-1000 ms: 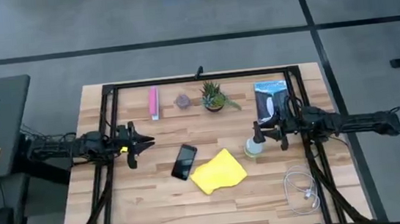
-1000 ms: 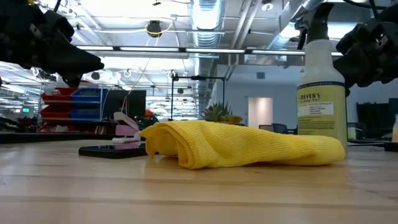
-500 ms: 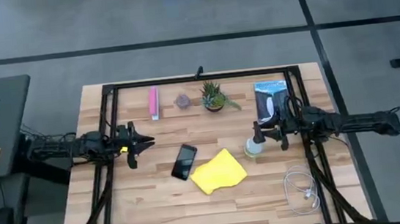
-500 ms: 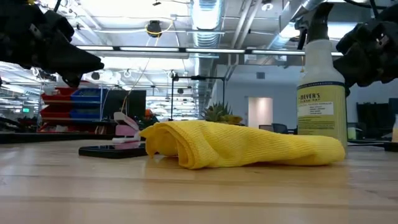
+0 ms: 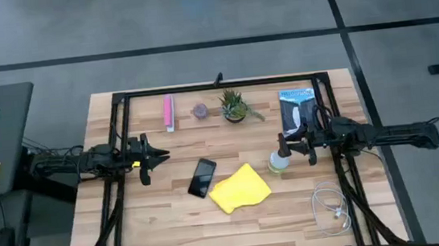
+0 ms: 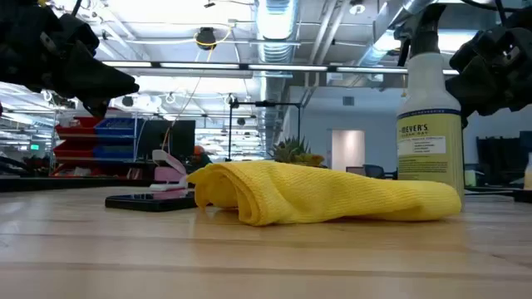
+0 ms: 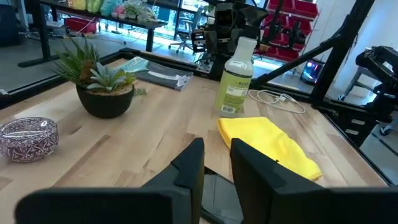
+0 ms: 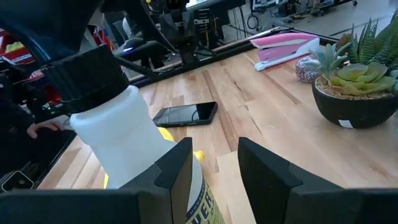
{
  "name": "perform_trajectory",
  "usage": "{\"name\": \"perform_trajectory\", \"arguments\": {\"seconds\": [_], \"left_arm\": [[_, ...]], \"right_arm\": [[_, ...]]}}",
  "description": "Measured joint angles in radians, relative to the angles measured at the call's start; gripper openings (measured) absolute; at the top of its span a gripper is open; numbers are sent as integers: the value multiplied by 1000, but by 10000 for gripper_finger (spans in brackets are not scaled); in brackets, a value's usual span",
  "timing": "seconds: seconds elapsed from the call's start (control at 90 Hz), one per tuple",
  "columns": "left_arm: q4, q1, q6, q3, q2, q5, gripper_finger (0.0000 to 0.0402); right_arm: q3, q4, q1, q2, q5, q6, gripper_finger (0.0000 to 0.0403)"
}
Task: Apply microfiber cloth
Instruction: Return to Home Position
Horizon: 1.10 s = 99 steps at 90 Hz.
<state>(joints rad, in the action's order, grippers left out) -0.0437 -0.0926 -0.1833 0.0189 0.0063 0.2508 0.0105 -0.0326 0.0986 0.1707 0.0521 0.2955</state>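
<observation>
The yellow microfiber cloth (image 5: 239,188) lies bunched in loose folds on the wooden table, right of the black phone (image 5: 201,177); it also shows in the low view (image 6: 316,195) and the left wrist view (image 7: 267,140). My left gripper (image 5: 162,154) hovers left of the phone, pointing toward the table's right edge, its fingers (image 7: 189,168) drawn together with only a slim gap. My right gripper (image 5: 282,144) hovers just beyond the spray bottle (image 5: 277,163), pointing toward the table's left edge, fingers (image 8: 177,168) close together. Neither touches anything.
Along the far edge stand a pink bar (image 5: 168,112), a small glass ornament (image 5: 200,110), a potted succulent (image 5: 234,105) and a blue packet (image 5: 296,109). A white cable (image 5: 330,207) is coiled at the near right. Bare wood lies in front of the cloth.
</observation>
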Motion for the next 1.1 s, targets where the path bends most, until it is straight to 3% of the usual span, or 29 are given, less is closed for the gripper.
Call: {"name": "perform_trajectory", "arguments": {"seconds": [1.1], "left_arm": [[0, -28, 0, 0, 9, -2, 56]], "right_arm": [[0, -3, 0, 0, -1, 2, 118]]}}
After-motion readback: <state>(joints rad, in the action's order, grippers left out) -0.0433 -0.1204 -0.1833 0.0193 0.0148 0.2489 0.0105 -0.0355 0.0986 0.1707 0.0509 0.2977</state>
